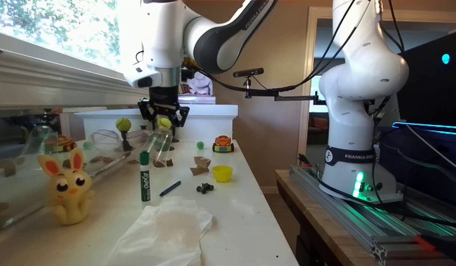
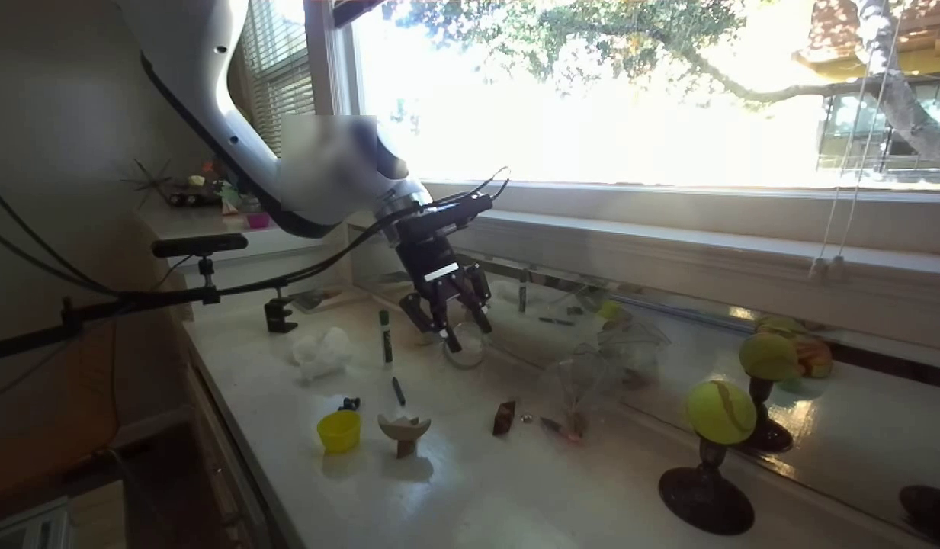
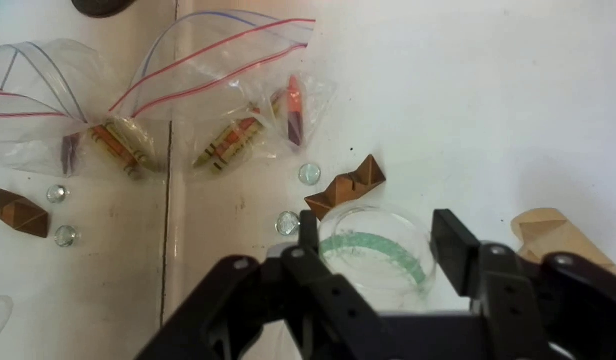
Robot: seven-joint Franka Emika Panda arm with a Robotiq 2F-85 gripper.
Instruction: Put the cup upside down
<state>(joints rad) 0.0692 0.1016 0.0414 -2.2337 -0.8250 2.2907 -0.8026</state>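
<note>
Black two-fingered gripper [image 3: 373,231]: is pinching the clear tapered cup [image 1: 158,145]
Cup: is leaning sideways
Glossy white tabletop [image 1: 242,221]: is carrying an upright green-capped cylindrical marker [image 1: 145,184]

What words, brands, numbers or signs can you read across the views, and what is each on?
"EXPO": the green-capped marker, in an exterior view.
"FRANKA EMIKA": the arm's dark trim.
"FRANKA EMIKA": the dark collar on the robot's base, beside a round emblem.
Lit alien-head logo, wordless: the black panel beyond the base.
Too small or blurred: print on the crayons in the clear bag, wrist view.
No readable numbers.
</note>
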